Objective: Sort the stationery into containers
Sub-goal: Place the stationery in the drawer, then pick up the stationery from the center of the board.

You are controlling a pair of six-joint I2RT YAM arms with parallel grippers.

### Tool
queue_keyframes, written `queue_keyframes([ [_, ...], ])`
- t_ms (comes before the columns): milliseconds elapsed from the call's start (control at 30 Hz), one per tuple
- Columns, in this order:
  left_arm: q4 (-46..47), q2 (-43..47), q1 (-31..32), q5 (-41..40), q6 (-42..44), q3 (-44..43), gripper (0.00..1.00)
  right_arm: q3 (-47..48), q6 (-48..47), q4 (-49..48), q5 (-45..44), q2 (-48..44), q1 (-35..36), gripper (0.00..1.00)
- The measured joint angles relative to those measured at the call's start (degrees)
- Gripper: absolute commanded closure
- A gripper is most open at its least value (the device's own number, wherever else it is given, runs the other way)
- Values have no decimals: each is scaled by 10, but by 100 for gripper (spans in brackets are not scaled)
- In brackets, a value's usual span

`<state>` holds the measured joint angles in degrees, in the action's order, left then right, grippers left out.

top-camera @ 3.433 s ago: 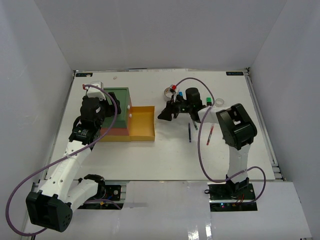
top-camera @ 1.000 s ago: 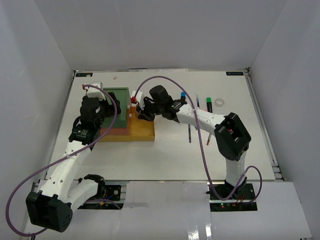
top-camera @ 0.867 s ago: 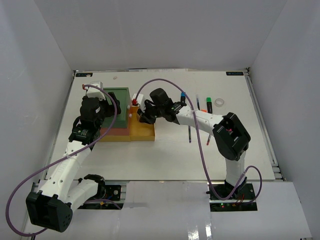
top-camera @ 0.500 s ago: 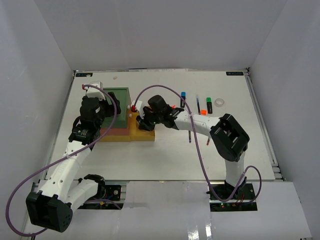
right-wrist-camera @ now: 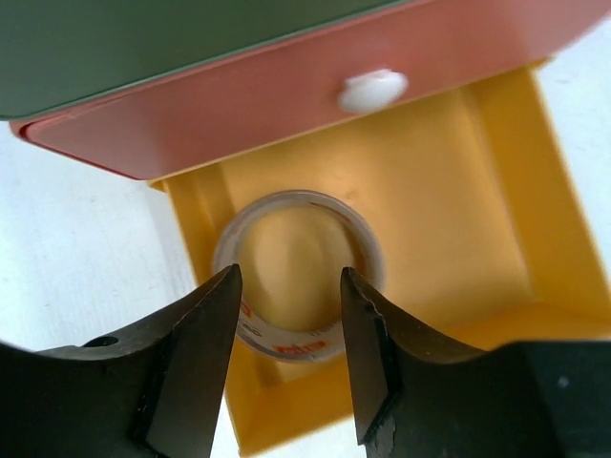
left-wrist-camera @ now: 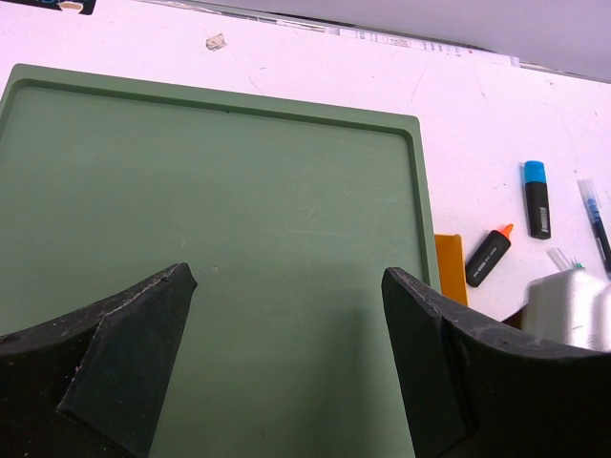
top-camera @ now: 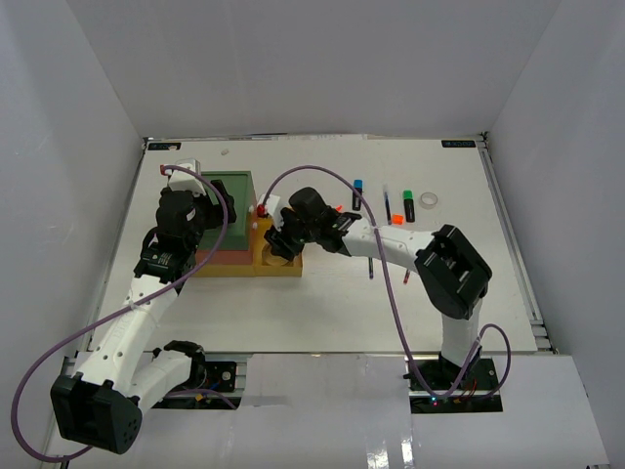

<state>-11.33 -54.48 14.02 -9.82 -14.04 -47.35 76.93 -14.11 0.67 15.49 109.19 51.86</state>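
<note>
**Greyish clear tape roll (right-wrist-camera: 291,345) in the pulled-out yellow plastic drawer (right-wrist-camera: 449,181)**

Right gripper (right-wrist-camera: 288,281) hangs over that drawer, jaws parted, roll lying by 1 corner under them; we can't tell if a finger touches it. Left gripper (left-wrist-camera: 288,281) is spread wide and empty over the flat green top of the 3-tier drawer stack (left-wrist-camera: 239,172)

The pulled-out yellow plastic drawer (right-wrist-camera: 458,200) lay open from above. The grey tape roll (right-wrist-camera: 291,342) sat against one side wall and the front wall, leaving bare floor beside it. The red-orange drawer front (right-wrist-camera: 239,91) with its round white knob (right-wrist-camera: 372,89) blocked the back, and the parted fingers (right-wrist-camera: 191,363) of the right gripper (right-wrist-camera: 289,277) hung over the roll.
</note>
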Motion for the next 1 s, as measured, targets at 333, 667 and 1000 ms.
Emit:
queue_keyframes([
  [333,0,0,0,0,0,0,8,-48,58,24,-150,-124,-143,47],
  [667,0,0,0,1,0,0,8,-76,199,52,-273,-104,-424,48],
  [1000,0,0,0,2,0,0,8,-39,260,65,-289,-5,-523,55],
])
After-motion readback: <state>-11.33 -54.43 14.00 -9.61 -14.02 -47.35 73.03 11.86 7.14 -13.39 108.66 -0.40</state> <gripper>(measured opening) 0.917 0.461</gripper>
